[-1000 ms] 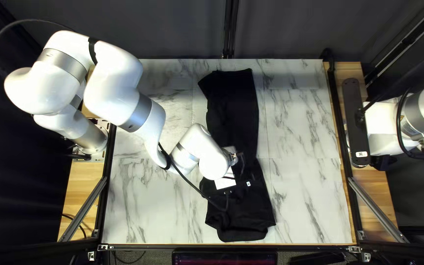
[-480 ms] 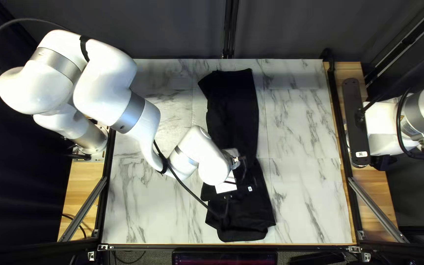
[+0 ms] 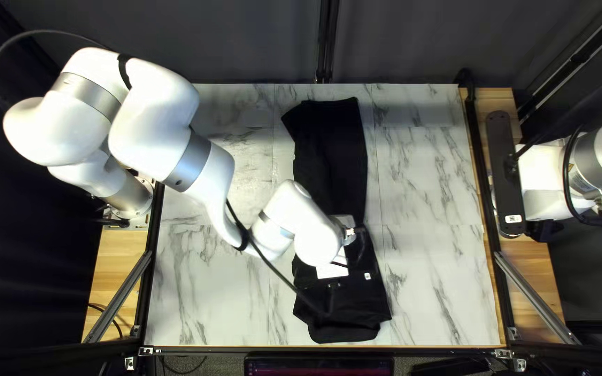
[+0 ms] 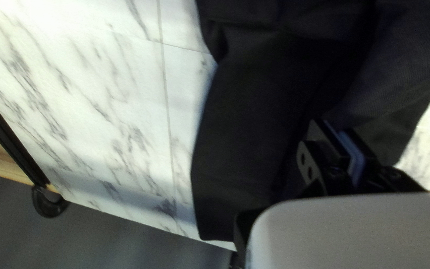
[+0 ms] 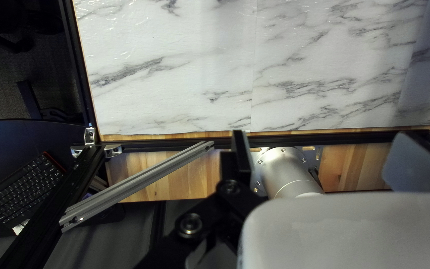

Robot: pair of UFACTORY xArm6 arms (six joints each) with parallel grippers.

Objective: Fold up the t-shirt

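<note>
Running far edge to near edge, the black t-shirt [image 3: 329, 153] lies mid-bench, long axis roughly square to the bench's far edge, near end angled slightly toward the near right corner. Near part is wider; can't tell which end is the collar. Both ends stop just short of the bench [image 3: 440, 278] edges.

Left arm reaches over the shirt from the left edge. Top left view hides the left gripper's [image 3: 332, 270] fingertips under its mount; left wrist view shows them on the dark cloth. Right wrist view alone shows the silver arm base [image 5: 284, 169] at the bench's right edge, plus a keyboard [image 5: 21, 189] off the near right corner.

Left fingers: nearly together, cloth pinched between. Right gripper [image 3: 541, 230]: fingers wide apart, nothing held, parked at the right edge.
</note>
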